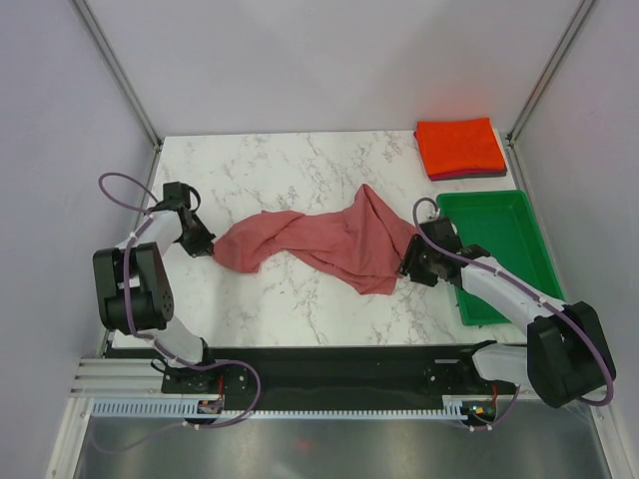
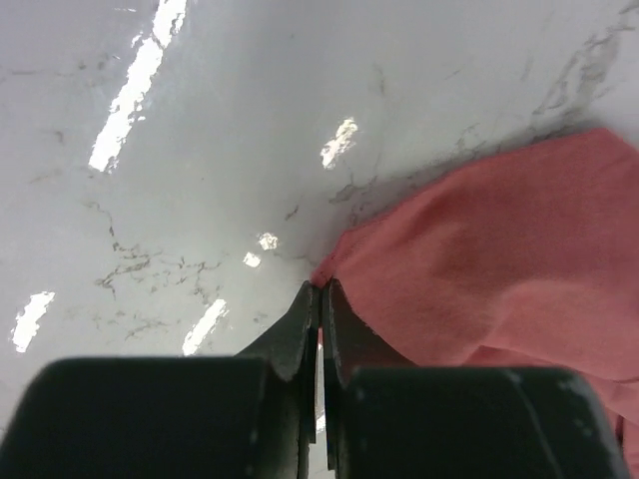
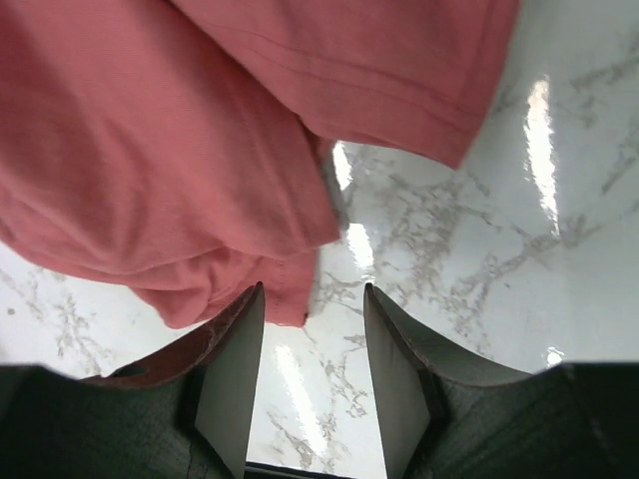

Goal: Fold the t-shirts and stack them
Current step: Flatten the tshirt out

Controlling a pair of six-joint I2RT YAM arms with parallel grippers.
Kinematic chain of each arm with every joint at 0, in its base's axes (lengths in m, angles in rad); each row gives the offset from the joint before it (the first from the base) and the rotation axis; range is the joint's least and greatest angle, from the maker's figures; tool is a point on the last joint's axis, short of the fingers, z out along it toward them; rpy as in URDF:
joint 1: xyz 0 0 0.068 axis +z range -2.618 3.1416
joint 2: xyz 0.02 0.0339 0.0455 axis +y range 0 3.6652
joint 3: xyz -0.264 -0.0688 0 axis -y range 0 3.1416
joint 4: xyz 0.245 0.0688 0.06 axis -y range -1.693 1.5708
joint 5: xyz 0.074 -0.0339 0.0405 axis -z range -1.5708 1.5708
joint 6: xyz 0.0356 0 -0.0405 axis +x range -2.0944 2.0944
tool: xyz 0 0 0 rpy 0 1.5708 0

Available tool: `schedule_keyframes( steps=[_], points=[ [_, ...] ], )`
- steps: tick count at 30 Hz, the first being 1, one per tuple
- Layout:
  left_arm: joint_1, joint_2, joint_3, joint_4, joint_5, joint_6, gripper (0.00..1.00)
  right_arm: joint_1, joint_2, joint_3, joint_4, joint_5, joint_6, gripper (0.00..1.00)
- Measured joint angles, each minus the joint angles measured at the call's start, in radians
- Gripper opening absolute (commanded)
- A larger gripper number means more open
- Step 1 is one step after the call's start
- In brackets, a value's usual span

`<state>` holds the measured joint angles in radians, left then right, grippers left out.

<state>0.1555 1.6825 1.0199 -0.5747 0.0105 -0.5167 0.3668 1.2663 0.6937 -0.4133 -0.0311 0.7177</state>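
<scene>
A dusty rose-red t-shirt lies crumpled and stretched across the middle of the marble table. My left gripper sits at its left end. In the left wrist view the jaws are pressed together, with a corner of the rose-red t-shirt pinched at their tips. My right gripper is at the shirt's right edge, open. A fold of the rose-red shirt hangs just ahead of its left finger, with bare marble between the fingers. A folded orange-red t-shirt rests on a maroon one at the back right.
A green plastic tray stands at the right, under and beside my right arm. Grey walls with metal posts close in the table on the left, back and right. A black rail runs along the near edge.
</scene>
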Motion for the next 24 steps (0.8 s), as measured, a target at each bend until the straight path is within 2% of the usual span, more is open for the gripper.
schedule_keyframes(
  steps=[8,15,24],
  points=[
    [-0.006,-0.250,0.005,0.010,0.003,0.000,0.02,0.001,-0.060,-0.115,0.055,0.084,0.220,0.51],
    [-0.007,-0.241,0.002,0.007,0.101,0.000,0.02,0.036,-0.039,-0.140,0.111,0.161,0.422,0.51],
    [-0.007,-0.232,0.002,0.008,0.184,0.000,0.02,0.047,0.038,-0.139,0.158,0.198,0.519,0.51]
  ],
)
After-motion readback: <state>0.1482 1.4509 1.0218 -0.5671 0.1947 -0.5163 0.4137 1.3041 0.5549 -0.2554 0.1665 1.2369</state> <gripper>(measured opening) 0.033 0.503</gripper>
